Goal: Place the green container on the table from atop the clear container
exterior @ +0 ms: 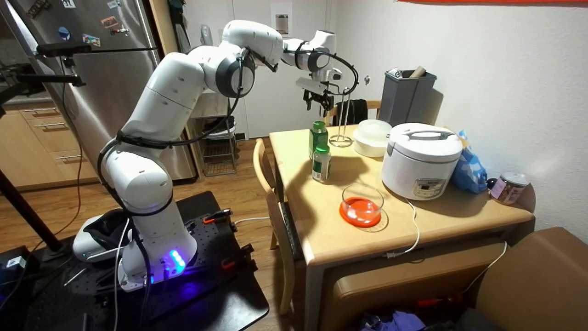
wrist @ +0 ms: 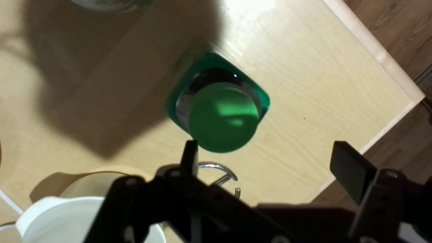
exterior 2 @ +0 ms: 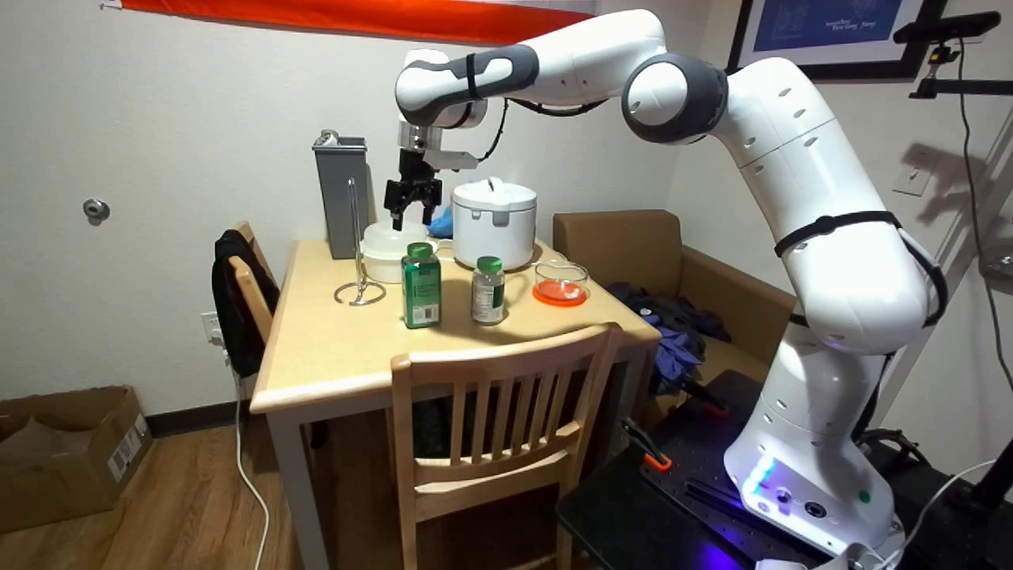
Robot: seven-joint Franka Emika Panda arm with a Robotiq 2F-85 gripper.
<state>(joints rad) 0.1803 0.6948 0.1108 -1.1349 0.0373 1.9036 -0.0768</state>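
The green container [exterior: 318, 138], a green bottle with a green cap, stands upright on the light wooden table [exterior: 317, 225]. It also shows in an exterior view [exterior 2: 421, 291] and from above in the wrist view [wrist: 222, 118]. The clear container [exterior: 321, 166], a shorter transparent bottle with a green cap and label, stands beside it on the table [exterior 2: 487, 299]; only its edge shows in the wrist view [wrist: 108, 2]. My gripper [exterior: 317, 110] is open and empty above the green container [exterior 2: 412, 224]. In the wrist view the cap lies just beyond the left fingertip [wrist: 265, 146].
A metal stand [exterior: 341, 140] with a tall rod is close to the green container. A white lidded bowl [exterior: 371, 138], a white rice cooker [exterior: 422, 161] and a glass bowl on an orange lid [exterior: 362, 214] share the table. A wooden chair [exterior 2: 506, 396] stands at the table's side.
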